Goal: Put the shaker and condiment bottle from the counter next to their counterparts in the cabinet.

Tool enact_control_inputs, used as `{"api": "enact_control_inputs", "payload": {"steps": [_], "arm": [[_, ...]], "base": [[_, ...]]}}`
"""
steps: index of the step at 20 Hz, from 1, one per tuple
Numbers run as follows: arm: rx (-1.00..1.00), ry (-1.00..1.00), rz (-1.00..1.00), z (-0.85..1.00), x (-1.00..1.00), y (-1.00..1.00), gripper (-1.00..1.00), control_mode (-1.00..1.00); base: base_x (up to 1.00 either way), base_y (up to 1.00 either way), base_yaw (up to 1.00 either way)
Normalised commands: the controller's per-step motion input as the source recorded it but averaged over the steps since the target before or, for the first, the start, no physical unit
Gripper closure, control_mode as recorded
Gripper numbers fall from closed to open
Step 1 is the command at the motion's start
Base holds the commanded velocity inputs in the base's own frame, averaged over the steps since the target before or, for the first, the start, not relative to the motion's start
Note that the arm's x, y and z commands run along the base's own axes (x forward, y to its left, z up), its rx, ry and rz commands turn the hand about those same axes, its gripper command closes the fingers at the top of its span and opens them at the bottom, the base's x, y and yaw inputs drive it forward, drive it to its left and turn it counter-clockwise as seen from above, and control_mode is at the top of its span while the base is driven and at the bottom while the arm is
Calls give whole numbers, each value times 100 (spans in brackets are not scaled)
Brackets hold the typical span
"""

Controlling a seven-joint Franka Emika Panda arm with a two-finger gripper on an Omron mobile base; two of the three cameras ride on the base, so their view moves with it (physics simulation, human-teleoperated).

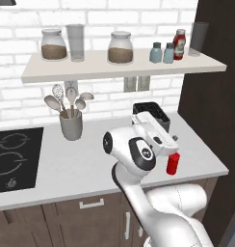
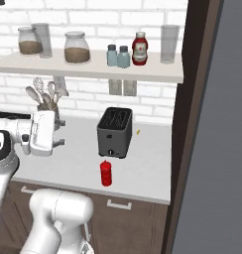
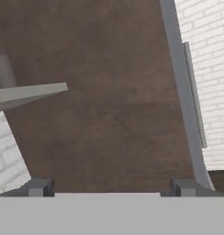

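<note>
Condiment bottle (image 2: 106, 173) stands upright near the surface's (image 2: 152, 168) front edge, just in front of the toaster (image 2: 114, 132). End effector (image 3: 109, 187) is spread wide, empty, so the bottle lies below and right of it.

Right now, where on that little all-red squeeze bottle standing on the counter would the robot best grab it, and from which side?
Probably around the round middle of the small plain red squeeze bottle, below its narrow pointed nozzle. It stands upright near the front edge of the grey counter, with the dark toaster close behind it. So a level approach from the front or an open side looks easiest, with the open gripper spanning the body.
</note>
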Motion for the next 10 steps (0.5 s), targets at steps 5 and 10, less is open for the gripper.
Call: {"api": "enact_control_inputs", "payload": {"steps": [5, 10], "arm": [[4, 19, -36, 0, 16, 0, -100, -100], [0, 3, -3, -55, -20, 0, -100, -100]], "base": [[0, 0, 0], [0, 0, 0]]}}
